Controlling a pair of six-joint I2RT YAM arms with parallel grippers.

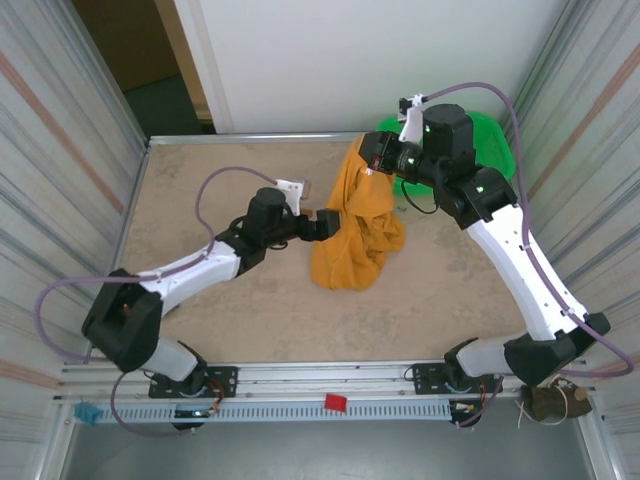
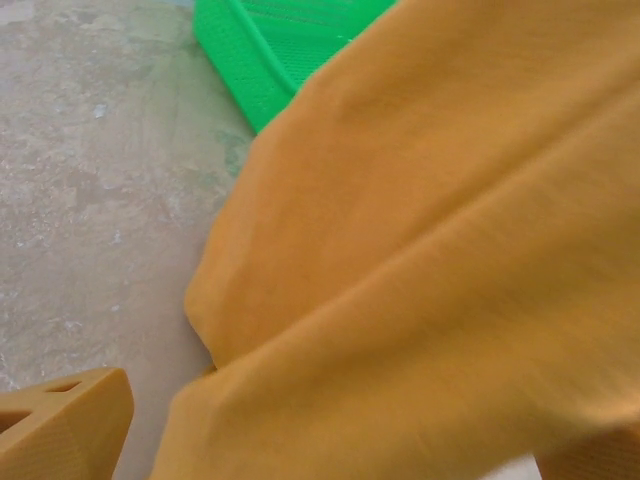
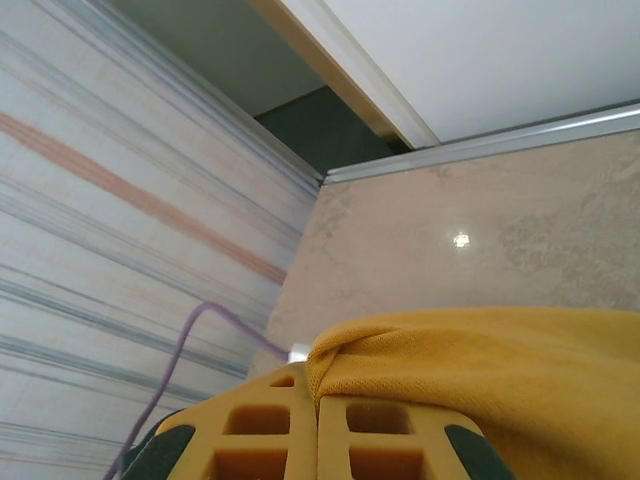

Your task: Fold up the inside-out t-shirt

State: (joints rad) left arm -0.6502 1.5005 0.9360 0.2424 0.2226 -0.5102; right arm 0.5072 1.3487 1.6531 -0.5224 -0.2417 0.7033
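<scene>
Beige, stone-patterned table (image 1: 200, 180) fills the top view, with ribbed metal walls (image 1: 60, 130) down the left and right sides and a white panel (image 1: 380, 60) across the top. Near the upper middle of that frame the right gripper (image 1: 370, 155) is clamped on the shirt (image 1: 360, 230), which hangs from it in a bunched mustard-orange column and pools on the table at the centre. In the right wrist view its two orange fingers (image 3: 260, 440) are pressed together at the bottom edge, with a fold of the cloth pinched in the seam between them and more cloth spreading to the lower right. The left gripper (image 1: 325, 225) sits at the left edge of the hanging shirt, at mid-height. In the left wrist view one of its fingers (image 2: 60, 425) shows in the lower left corner and cloth covers most of the right of the frame; the jaws stand wide apart, not closed on anything. A green basket (image 1: 495, 135) sits at the upper right, behind the right arm.
</scene>
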